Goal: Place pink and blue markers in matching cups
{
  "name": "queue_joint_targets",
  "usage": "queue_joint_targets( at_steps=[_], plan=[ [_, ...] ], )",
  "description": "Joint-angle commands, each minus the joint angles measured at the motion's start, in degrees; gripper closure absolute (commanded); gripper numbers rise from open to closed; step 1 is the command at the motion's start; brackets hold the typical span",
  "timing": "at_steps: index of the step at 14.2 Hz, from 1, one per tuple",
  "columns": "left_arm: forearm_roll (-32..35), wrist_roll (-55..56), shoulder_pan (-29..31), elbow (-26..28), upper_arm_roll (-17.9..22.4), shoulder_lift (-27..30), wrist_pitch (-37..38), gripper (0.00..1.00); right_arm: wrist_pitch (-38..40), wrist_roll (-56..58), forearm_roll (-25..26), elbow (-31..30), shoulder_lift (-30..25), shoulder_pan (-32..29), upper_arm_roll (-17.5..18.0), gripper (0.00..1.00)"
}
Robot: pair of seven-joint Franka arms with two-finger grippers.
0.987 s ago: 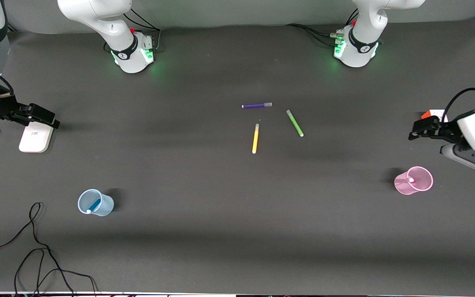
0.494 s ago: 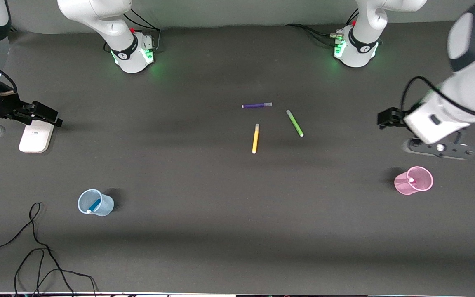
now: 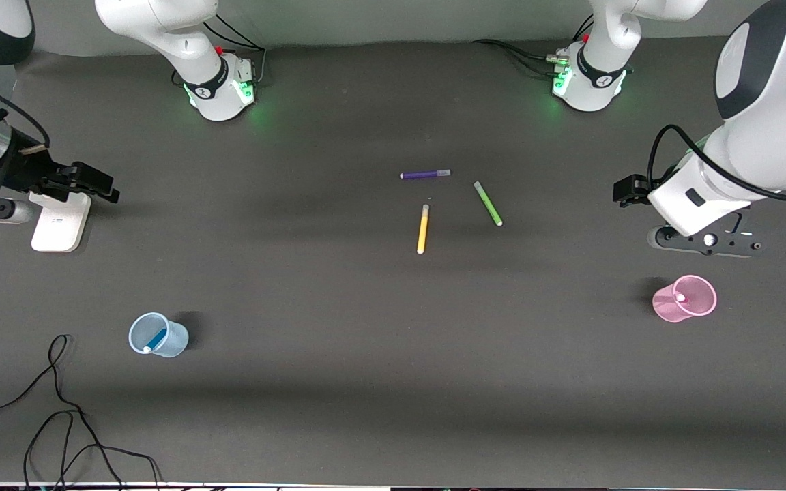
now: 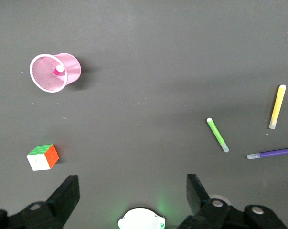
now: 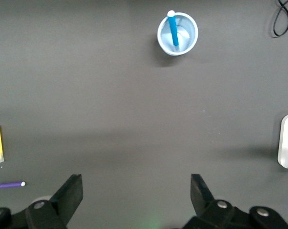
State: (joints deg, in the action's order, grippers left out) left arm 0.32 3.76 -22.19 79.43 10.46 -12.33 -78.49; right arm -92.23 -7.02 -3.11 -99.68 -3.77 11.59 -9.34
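We see our right gripper (image 3: 103, 191), jaws spread and empty, has drifted inward over the white pad (image 3: 59, 228); the blue marker (image 3: 155, 339) stands in the blue cup (image 3: 173, 341). The pink marker (image 3: 679, 298) sits in the pink cup (image 3: 696, 300), and our left gripper (image 3: 628, 191), released, has swung up away from it, so both placements look finished.

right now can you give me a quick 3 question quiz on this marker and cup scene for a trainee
1. True or false: the blue marker stands in the blue cup.
2. Which pen lies nearest the front camera: A purple pen, B yellow pen, C green pen?
3. Fill in: the pink cup holds the ____ marker.

Key
1. True.
2. B.
3. Pink: the pink marker. The left gripper and right gripper are both open and hold nothing.
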Motion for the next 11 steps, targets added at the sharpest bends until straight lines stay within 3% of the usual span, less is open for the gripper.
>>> queue_joint_targets(
  at_steps=[1, 2, 3, 8, 11],
  plan=[
    [2.22, 0.11, 12.19, 1.32, -12.23, 3.09, -0.34, 0.0, 0.56, -1.24, 0.83, 0.18, -0.45, 0.89, -0.24, 0.0],
    [3.7, 0.11, 15.48, 4.3, -16.22, 5.28, -2.87, 0.0, 0.56, -1.24, 0.83, 0.1, -0.45, 0.89, -0.24, 0.0],
    [5.37, 0.37, 15.51, 6.77, -16.78, 6.95, -5.16, 0.0, 0.56, -1.24, 0.83, 0.1, -0.36, 0.89, -0.24, 0.0],
    [5.21, 0.54, 18.31, 8.02, -18.97, 11.79, -5.45, 0.0, -0.05, -1.15, 0.83, 0.27, -0.1, 0.72, -0.68, 0.0],
    [5.39, 0.98, 17.89, 6.89, -18.81, 10.33, -5.1, 0.0, -0.23, -1.15, 1.09, 0.27, 0.43, 0.63, -0.85, 0.0]
  ],
)
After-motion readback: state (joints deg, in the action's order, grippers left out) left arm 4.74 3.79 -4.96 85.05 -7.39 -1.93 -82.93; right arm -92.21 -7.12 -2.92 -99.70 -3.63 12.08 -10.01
